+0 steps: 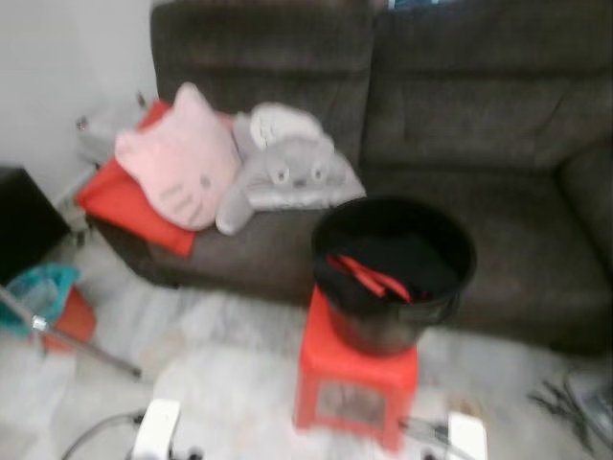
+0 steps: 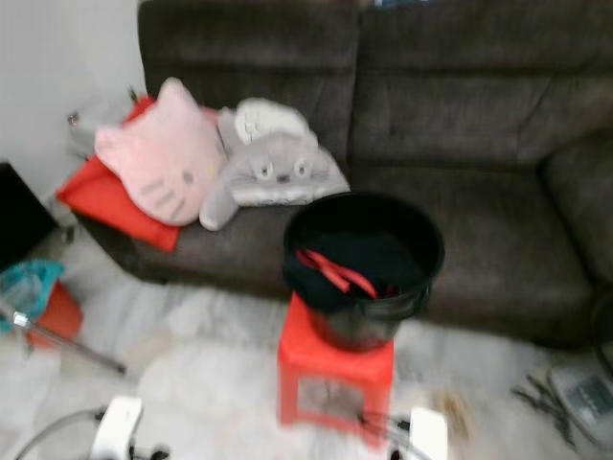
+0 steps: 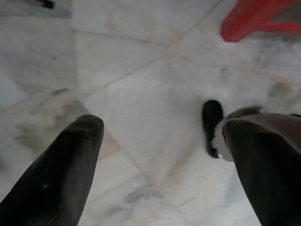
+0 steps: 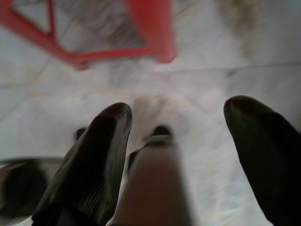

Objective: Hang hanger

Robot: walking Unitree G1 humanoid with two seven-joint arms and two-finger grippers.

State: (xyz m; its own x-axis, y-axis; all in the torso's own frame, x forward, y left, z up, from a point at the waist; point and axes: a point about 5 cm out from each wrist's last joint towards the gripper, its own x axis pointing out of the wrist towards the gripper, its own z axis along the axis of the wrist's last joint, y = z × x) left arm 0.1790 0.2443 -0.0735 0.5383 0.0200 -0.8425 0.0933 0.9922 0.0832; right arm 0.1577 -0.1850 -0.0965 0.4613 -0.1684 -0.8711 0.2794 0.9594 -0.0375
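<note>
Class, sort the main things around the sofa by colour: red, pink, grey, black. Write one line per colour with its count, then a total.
Red: 3 – hanger, stool, cushion
Pink: 1 – cat-face pillow
Grey: 1 – plush toy
Black: 1 – bucket
Total: 6

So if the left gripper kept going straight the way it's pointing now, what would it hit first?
Most likely the marble floor. The left gripper hangs open, pointing down at bare tiles. A red stool leg sits off to one side of that line, and depth is hard to judge.
</note>
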